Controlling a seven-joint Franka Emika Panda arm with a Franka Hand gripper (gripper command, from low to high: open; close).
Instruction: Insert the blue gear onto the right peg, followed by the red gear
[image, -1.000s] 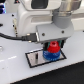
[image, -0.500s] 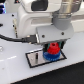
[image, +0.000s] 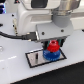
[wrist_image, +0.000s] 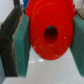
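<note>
The red gear (image: 54, 46) hangs between my gripper's (image: 54, 47) fingers, right above the blue gear (image: 50, 54). The blue gear lies flat on the black-bordered grey plate (image: 36, 58), toward the exterior view's right end of it. The right peg is hidden under the gears. In the wrist view the red gear (wrist_image: 49, 32) fills the middle, its dark centre hole facing the camera, with green finger pads (wrist_image: 22, 47) pressed against both of its sides. The gripper is shut on the red gear.
A black cable (image: 12, 36) runs from the exterior view's left to the arm's wrist (image: 47, 27). The plate sits on a white table (image: 15, 72). The arm's white body (image: 30, 15) fills the back.
The gripper with the red gear has barely moved; it stays just above the blue gear on the plate.
</note>
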